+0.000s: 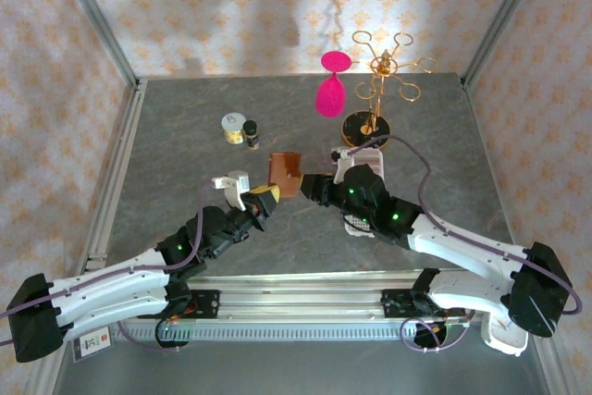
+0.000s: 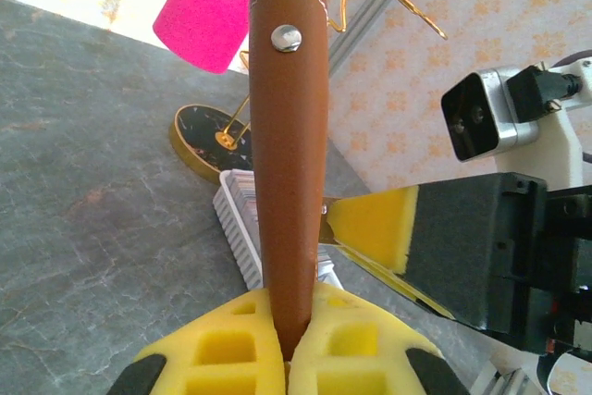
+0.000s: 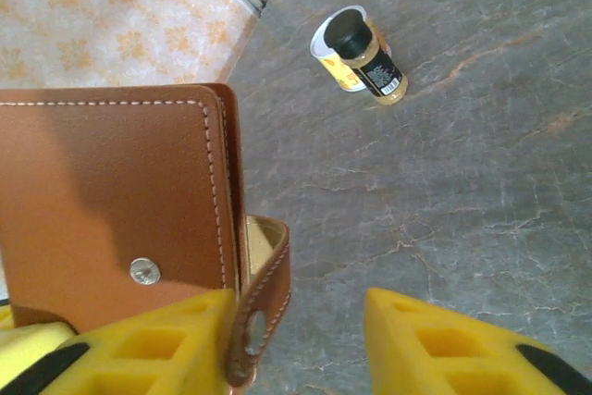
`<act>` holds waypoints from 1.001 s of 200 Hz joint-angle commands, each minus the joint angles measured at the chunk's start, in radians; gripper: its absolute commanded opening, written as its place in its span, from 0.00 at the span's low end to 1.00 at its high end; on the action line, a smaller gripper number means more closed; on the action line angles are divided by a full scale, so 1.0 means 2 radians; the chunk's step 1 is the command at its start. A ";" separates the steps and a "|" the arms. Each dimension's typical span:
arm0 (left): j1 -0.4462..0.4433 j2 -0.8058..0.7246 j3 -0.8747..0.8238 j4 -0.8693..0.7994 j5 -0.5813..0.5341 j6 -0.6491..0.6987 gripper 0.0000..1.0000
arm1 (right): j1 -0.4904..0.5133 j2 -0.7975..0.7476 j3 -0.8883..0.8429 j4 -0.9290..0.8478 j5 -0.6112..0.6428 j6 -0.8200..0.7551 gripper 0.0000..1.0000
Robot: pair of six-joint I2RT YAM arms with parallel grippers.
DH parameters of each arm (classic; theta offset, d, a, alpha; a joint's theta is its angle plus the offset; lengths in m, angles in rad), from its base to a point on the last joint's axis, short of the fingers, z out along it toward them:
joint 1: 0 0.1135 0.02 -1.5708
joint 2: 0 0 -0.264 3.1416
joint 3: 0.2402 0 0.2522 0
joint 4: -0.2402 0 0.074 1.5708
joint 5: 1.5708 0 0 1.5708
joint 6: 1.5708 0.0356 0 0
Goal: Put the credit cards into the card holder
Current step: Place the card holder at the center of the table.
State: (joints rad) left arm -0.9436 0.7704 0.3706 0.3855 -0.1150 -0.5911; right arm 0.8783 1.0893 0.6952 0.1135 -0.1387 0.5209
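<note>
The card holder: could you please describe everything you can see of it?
The card holder is a reddish-brown leather wallet with pale edge stitching, a silver snap stud on one face and a strap tab. It looks closed and is held up off the table. The left end effector clamps one edge between yellow pads; one pad of the open right end effector touches its side.

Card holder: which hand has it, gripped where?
Left hand pinches the card holder by its lower edge, upright. Right hand is open beside it.
</note>
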 commanded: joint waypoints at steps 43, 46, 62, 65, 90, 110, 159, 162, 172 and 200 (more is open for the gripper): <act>-0.004 0.016 -0.013 0.015 0.024 -0.035 0.00 | 0.002 0.013 0.000 0.007 0.004 0.002 0.00; -0.004 0.017 -0.015 0.014 0.022 -0.038 0.00 | 0.002 0.015 -0.001 0.007 0.003 0.003 0.00; -0.004 0.019 -0.027 0.011 0.002 -0.056 0.00 | 0.002 0.024 -0.009 0.008 -0.001 0.009 0.00; -0.004 0.019 -0.029 0.009 -0.002 -0.059 0.00 | 0.002 0.026 -0.011 0.009 -0.001 0.011 0.00; -0.004 0.034 -0.043 -0.015 -0.039 -0.107 0.00 | 0.002 0.050 -0.029 0.012 -0.009 0.036 0.00; -0.004 0.056 -0.059 -0.006 -0.045 -0.141 0.00 | 0.002 0.093 -0.034 0.019 -0.041 0.057 0.00; -0.004 0.117 -0.065 0.009 -0.021 -0.189 0.21 | 0.003 0.144 -0.033 0.030 -0.041 0.079 0.00; -0.004 0.120 -0.064 0.004 -0.024 -0.191 0.22 | 0.003 0.145 -0.032 0.027 -0.041 0.079 0.00; -0.004 0.127 -0.062 -0.005 -0.029 -0.197 0.25 | 0.003 0.149 -0.029 0.020 -0.039 0.079 0.00; -0.004 0.136 -0.050 -0.052 -0.061 -0.197 0.45 | 0.003 0.153 -0.029 0.001 -0.036 0.076 0.00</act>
State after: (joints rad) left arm -0.9493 1.0317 0.2382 0.3656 -0.1623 -0.9562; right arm 0.8791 1.3849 0.6205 0.1459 -0.2256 0.6621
